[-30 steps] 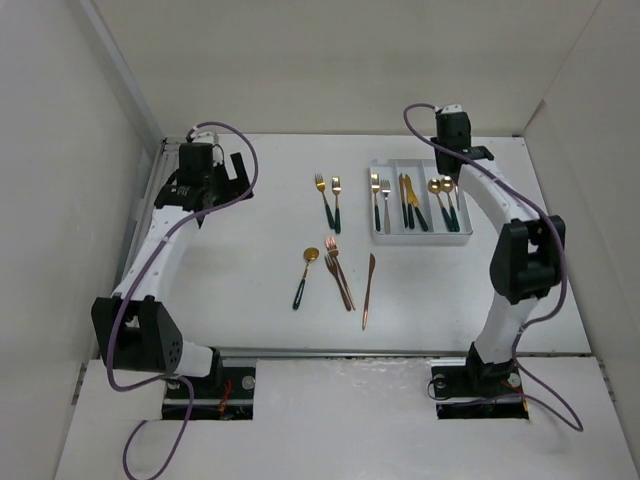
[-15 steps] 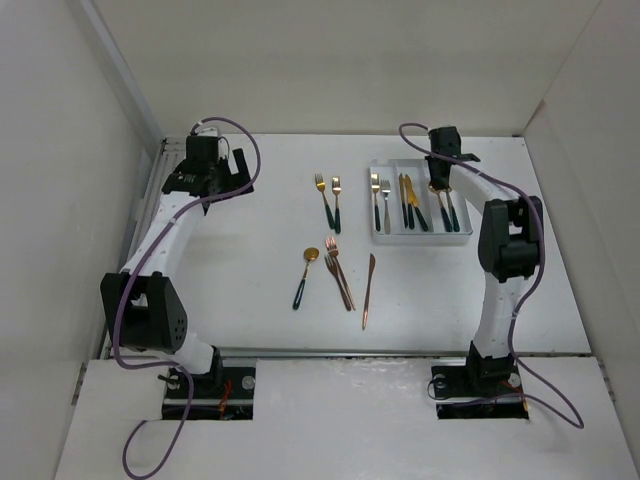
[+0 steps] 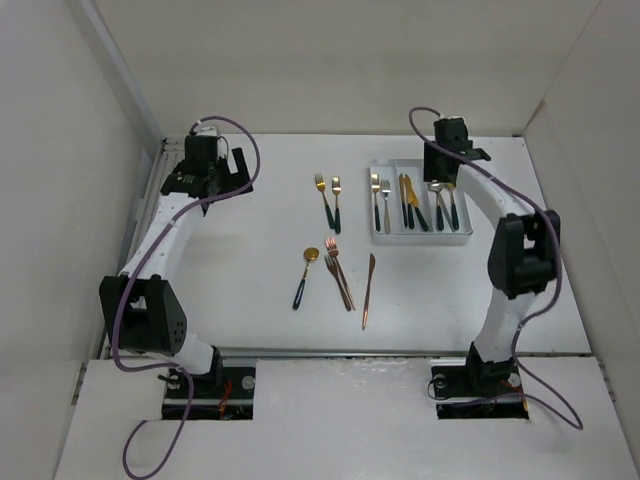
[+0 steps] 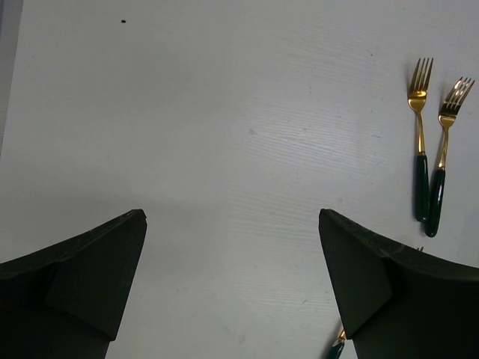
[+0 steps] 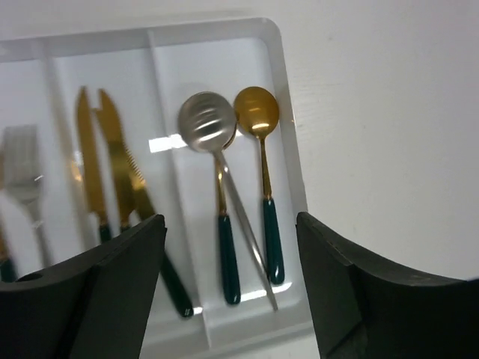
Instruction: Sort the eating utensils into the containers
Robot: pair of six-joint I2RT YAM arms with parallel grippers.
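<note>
The white three-compartment tray (image 3: 421, 238) sits at the back right. It holds forks on the left, gold knives (image 5: 105, 149) in the middle and gold spoons (image 5: 258, 120) on the right. A silver spoon (image 5: 224, 172) lies slantwise over those spoons. My right gripper (image 5: 230, 224) hovers open just above that compartment (image 3: 440, 172) with nothing between its fingers. Loose on the table are two gold forks (image 3: 330, 202), a gold spoon (image 3: 305, 275), two copper forks (image 3: 338, 272) and a copper knife (image 3: 368, 290). My left gripper (image 4: 232, 217) is open over bare table at the back left (image 3: 228, 182).
In the left wrist view the two green-handled forks (image 4: 430, 149) lie to the upper right, and a green handle tip (image 4: 337, 348) peeks out beside the right finger. White walls close in the table on the left, back and right. Both arm bases stand at the near edge.
My right gripper has opened and let go of the silver spoon, which now lies in the tray's right compartment. The left arm swung slightly and then stayed still.
</note>
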